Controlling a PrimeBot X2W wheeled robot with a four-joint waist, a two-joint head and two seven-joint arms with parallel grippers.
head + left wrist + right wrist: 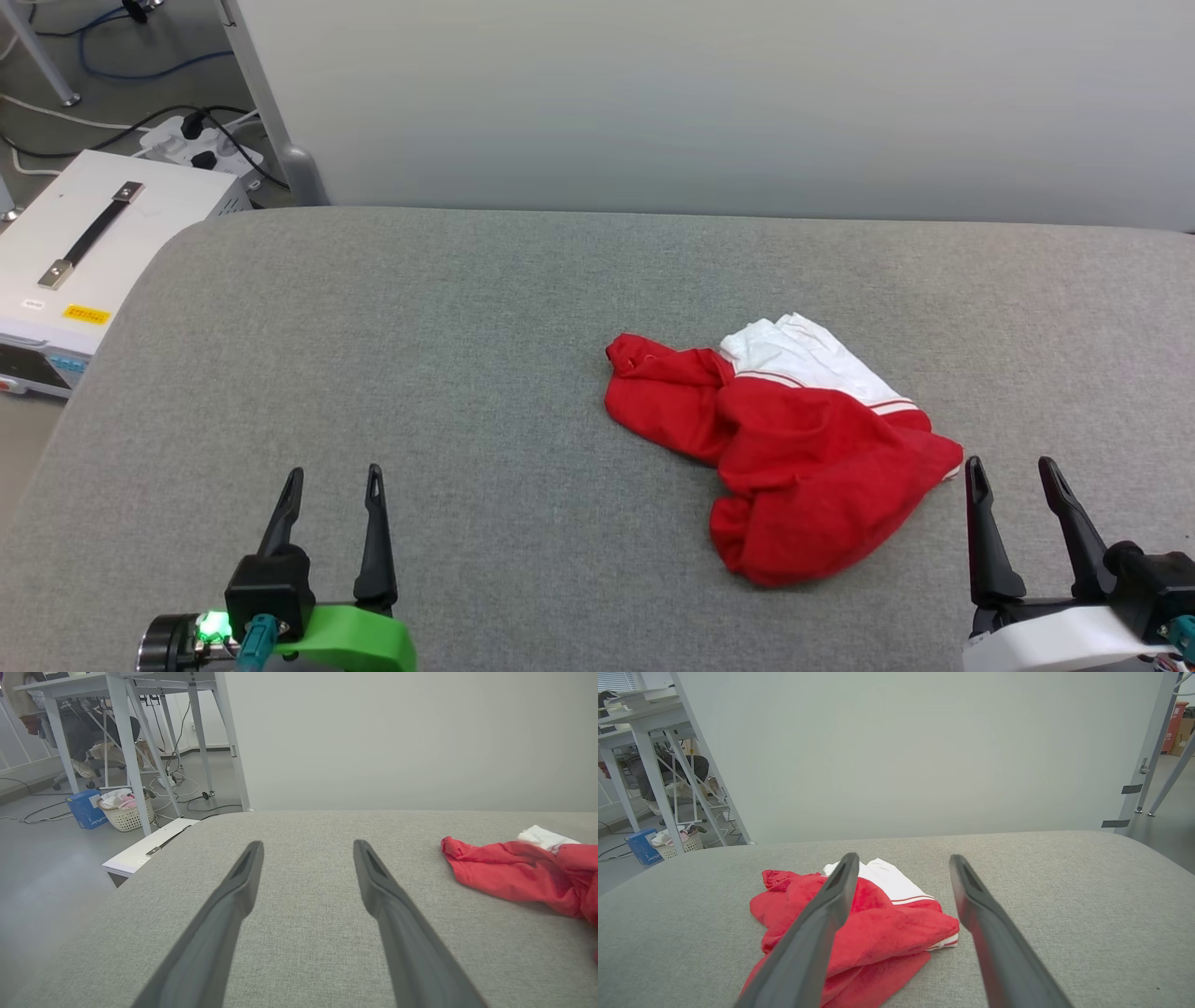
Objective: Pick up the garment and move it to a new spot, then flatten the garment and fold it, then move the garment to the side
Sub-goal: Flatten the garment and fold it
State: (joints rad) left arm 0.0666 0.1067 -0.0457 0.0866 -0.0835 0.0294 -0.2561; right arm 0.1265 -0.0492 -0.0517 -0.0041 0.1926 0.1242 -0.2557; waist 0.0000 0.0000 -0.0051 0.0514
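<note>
Grey woven cloth covers the rounded desk [373, 327] in the head view. The crumpled red knit jersey with a white stripe-trimmed sleeve [794, 448] lies right of centre, just beside my right jaws. They and my left jaws stand spread, empty. Left wrist view: the soft jersey sits far right. Right wrist view: a thick top fold looks the best pinch.

Far right in left wrist view, crumpled red-and-white fabric jersey [523, 877] runs off the edge; bunched folds hide much of it. White box-shaped case with black strap handle [103, 243]: cut by head view's left edge; small yellow label [87, 314] unreadable.
</note>
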